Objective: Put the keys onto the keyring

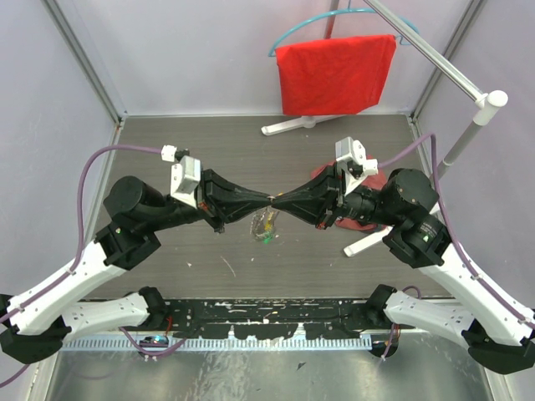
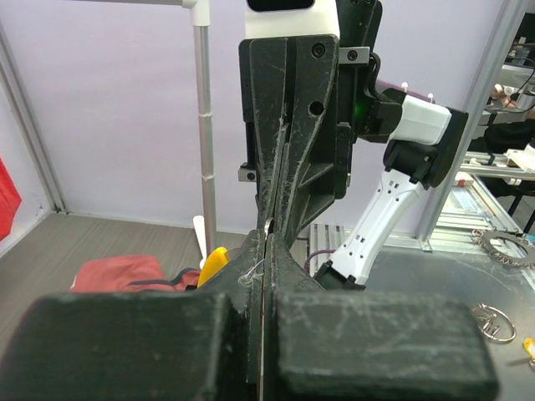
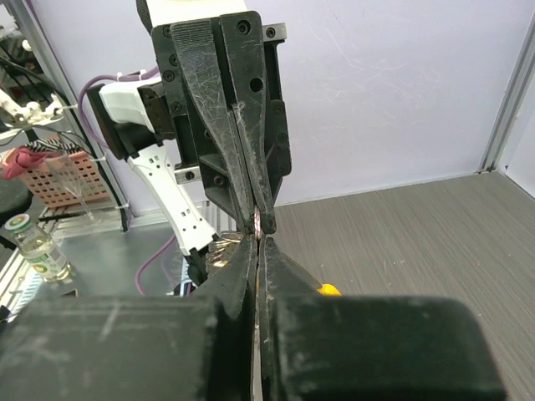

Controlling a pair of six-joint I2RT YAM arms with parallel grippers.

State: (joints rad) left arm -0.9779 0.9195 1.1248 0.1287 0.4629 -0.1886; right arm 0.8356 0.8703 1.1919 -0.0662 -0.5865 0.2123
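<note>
My left gripper [image 1: 266, 199] and right gripper [image 1: 278, 201] meet tip to tip above the middle of the table, both shut. A thin metal piece of the keyring [image 3: 259, 224] is pinched where the tips meet. The rest of the keyring [image 1: 261, 222] hangs below them, with a yellow-headed key and a green key [image 1: 266, 240] at the bottom. The yellow-headed key shows beside my left fingers [image 2: 213, 263] and under my right fingers [image 3: 328, 290]. I cannot pick out the gold-orange key. In the wrist views my left gripper [image 2: 267, 238] and right gripper [image 3: 257, 242] are shut edge to edge.
A red cloth [image 1: 334, 73] hangs on a teal hanger at the back. A white stand [image 1: 456, 154] rises at the right, its foot by my right arm. A red pouch [image 1: 368, 180] lies under the right wrist. A spare metal ring [image 2: 493, 322] lies on the steel shelf.
</note>
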